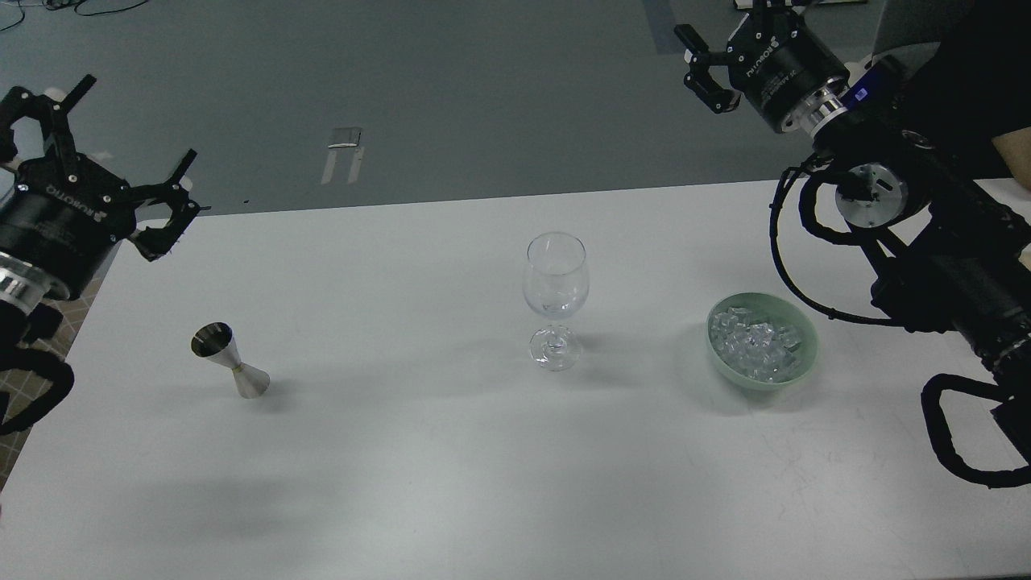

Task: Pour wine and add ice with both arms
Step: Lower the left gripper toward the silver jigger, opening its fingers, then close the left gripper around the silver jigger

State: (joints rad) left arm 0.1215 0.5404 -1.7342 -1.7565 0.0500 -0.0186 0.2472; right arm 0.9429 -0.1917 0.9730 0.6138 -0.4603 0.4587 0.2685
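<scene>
A clear stemmed wine glass (555,300) stands upright at the table's middle and looks empty. A steel jigger (229,370) stands at the left. A pale green bowl (802,332) at the right holds several clear ice cubes (755,345). My left gripper (121,153) is open and empty, raised at the table's far left edge, up and left of the jigger. My right gripper (702,66) is open and empty, raised beyond the table's far edge, well above the bowl.
The white table (419,467) fills the lower view, with grey floor beyond its far edge. A black covering and tan, box-like objects show at the right edge behind my right arm. Black cable loops (958,435) hang from my right arm.
</scene>
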